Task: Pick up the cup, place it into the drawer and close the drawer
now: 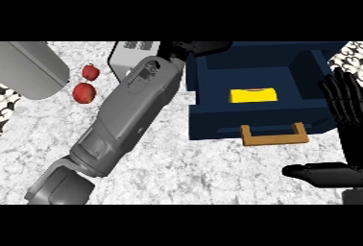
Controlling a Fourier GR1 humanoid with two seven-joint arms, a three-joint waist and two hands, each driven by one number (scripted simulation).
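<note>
Filling the whole view, a marbled grey-white table [212, 178]. Across it, slanting from the lower left corner up to the top middle, the grey left forearm [131, 110] - long, and covering much of the table's left half.

To the right of that forearm, a dark blue drawer [212, 125], standing open with its inside plainly on show and its front wall facing the lower edge. At the top left, a large plain grey block [28, 67] with a rounded corner, partly cut off by the view's edge.

At the right edge, the right robot hand [349, 129]: black, upright, fingers straight and spread apart, thumb stretched out to the left below, holding nothing, just beside the drawer's right wall.

Behind the forearm, near the top, a small pale grey box [131, 55]. Just right of it, the left robot hand [199, 48], black, over the drawer's back left corner - open or closed, cannot tell.

On the drawer's front wall, a tan handle [275, 139]. Inside the drawer, on its floor and close to the front wall, the yellow cup [253, 95], apart from both hands.

Left of the forearm, two small red fruits [84, 92], one just above the other, on the table near the grey block.
</note>
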